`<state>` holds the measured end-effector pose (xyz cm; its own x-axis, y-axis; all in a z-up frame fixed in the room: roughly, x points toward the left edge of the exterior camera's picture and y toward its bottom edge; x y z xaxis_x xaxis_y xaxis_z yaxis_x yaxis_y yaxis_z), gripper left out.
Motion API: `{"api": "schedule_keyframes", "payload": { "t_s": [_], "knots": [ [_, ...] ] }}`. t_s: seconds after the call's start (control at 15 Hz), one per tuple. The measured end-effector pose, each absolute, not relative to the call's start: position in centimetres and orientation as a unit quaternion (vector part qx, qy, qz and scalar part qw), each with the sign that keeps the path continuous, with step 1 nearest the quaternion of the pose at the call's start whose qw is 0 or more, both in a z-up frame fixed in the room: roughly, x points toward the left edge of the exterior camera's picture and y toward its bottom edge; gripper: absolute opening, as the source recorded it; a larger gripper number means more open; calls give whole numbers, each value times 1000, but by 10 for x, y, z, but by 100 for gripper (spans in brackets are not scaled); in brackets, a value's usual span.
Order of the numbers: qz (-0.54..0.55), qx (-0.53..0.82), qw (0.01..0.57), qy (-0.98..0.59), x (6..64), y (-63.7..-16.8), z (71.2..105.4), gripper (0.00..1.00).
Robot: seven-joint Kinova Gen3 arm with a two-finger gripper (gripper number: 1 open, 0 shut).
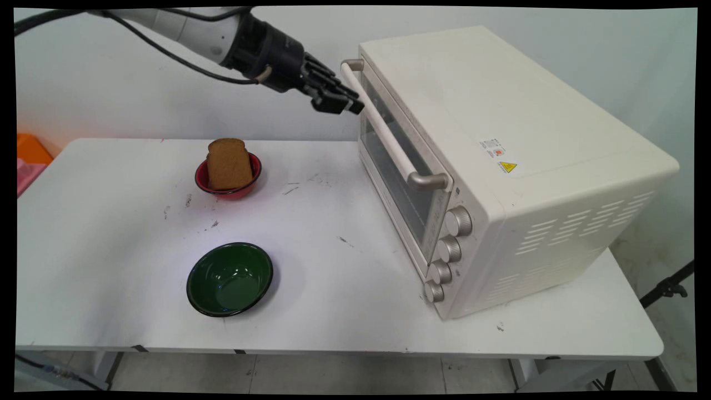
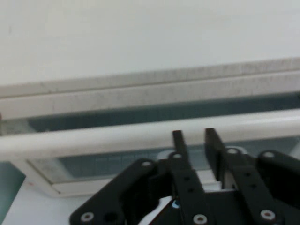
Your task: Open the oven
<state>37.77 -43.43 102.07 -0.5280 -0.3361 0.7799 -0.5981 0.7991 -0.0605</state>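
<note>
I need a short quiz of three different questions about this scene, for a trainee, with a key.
1. True or false: the bread stands in the green bowl.
2. Which part of the oven is the gripper nearest to: A) the knobs, B) the handle, C) the side vents?
3. Fill in: the oven door is ____.

Key: 1. False, it stands in the red bowl. 2. B. 3. Shut.

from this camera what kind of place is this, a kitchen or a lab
Most likely a robot lab bench set up as a mock kitchen: a plain white table against a bare wall, a toaster oven, and the gripper at its door handle.
</note>
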Motion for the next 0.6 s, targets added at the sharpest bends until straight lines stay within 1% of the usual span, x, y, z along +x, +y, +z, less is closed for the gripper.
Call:
{"api": "schedule_keyframes", "payload": {
  "t_s": [0.27, 0.6],
  "knots": [
    [169, 276, 410, -853, 363, -439, 1025, 0],
    [176, 280, 409, -850, 346, -446, 1021, 0]
  ]
}}
